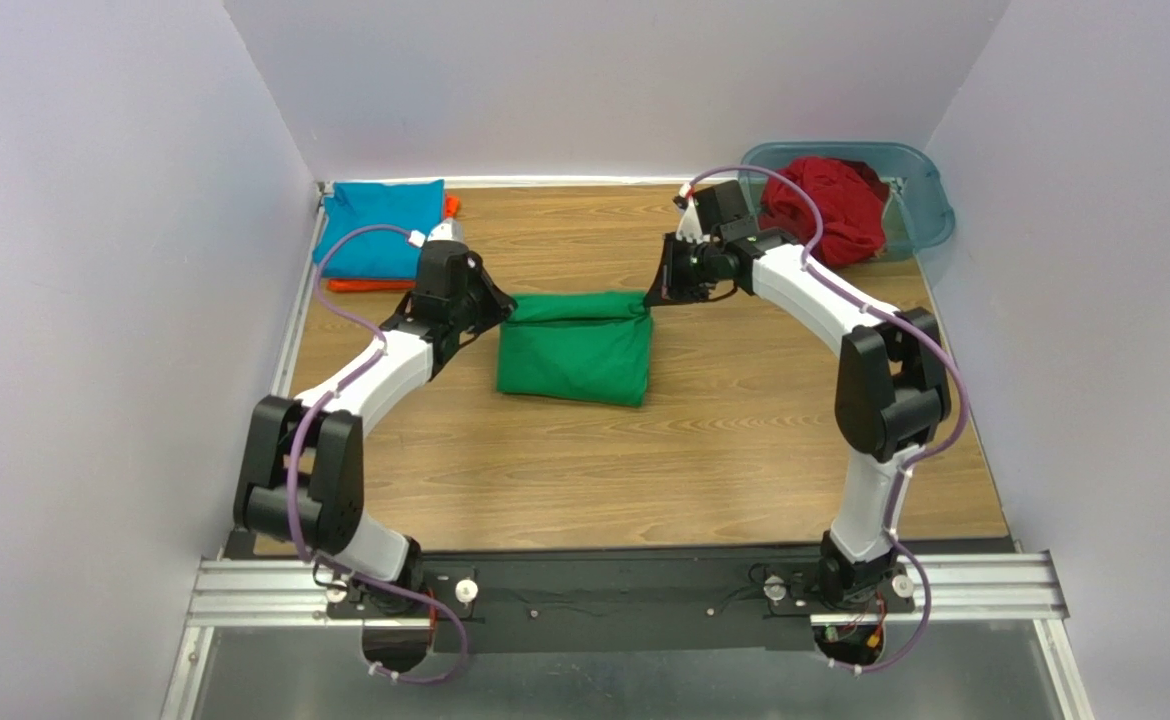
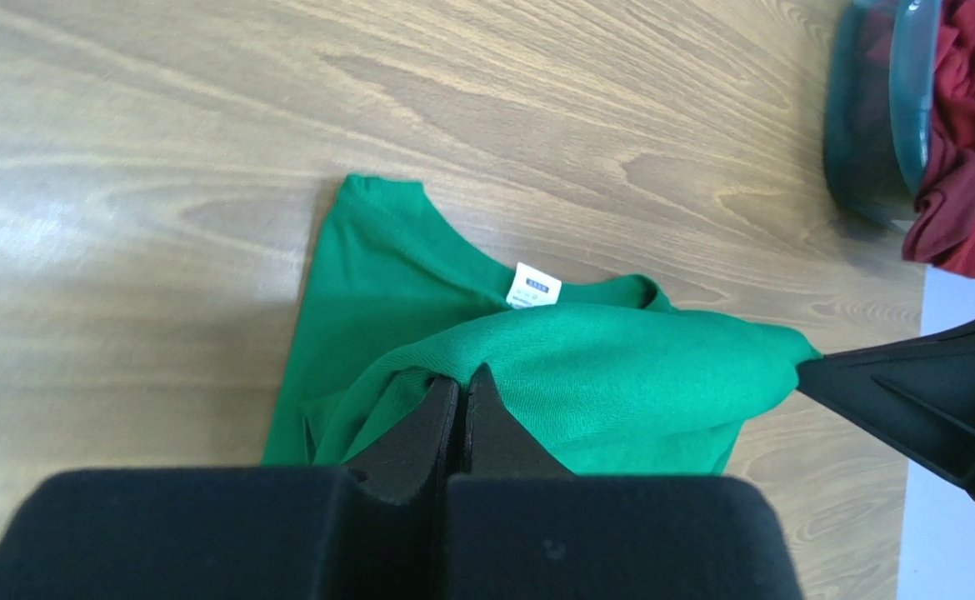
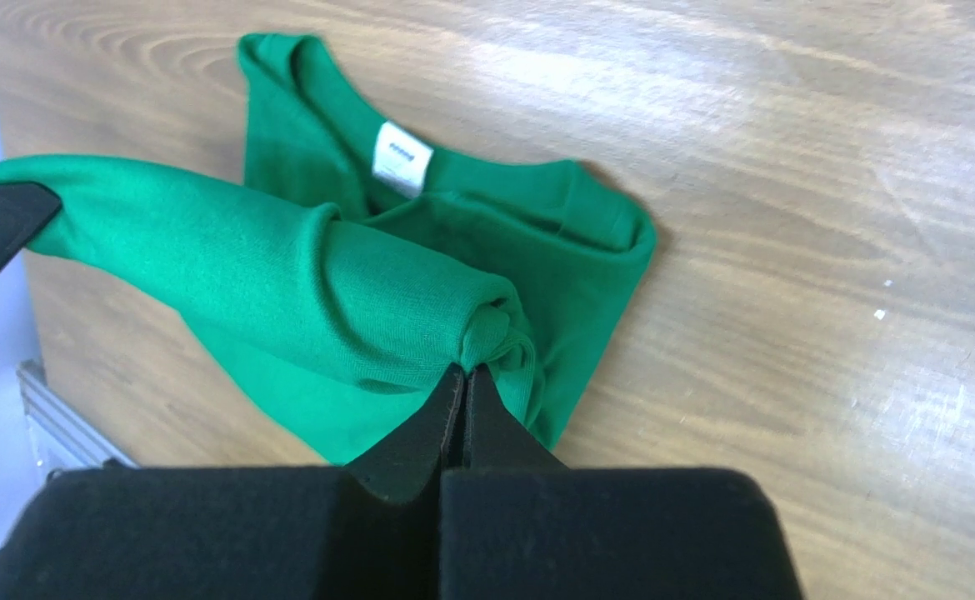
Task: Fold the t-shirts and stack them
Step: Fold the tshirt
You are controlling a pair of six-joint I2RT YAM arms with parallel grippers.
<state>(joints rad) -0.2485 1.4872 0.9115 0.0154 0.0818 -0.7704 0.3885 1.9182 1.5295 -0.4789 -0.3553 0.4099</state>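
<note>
- Top external view, 10 o'clock: folded teal-blue t-shirt (image 1: 384, 228) stacked on orange t-shirt (image 1: 354, 284).
- Centre: green t-shirt (image 1: 576, 348) lying folded, far edge lifted; left gripper (image 1: 504, 311) pinched closed on its 9 o'clock end.
- 3 o'clock end: right gripper (image 1: 654, 293) clamped on it.
- 2 o'clock: dark red t-shirt (image 1: 835, 203) bunched in tub (image 1: 929, 222).

The bright green t-shirt (image 1: 573, 353) lies part-folded in the middle, its white tag (image 2: 533, 286) showing at the collar and its far edge raised in a taut roll. At far left a folded teal-blue t-shirt (image 1: 381, 225) rests on an orange t-shirt (image 1: 351, 284). At far right a dark red t-shirt (image 1: 832, 203) sits crumpled in the tub (image 1: 929, 210).
</note>
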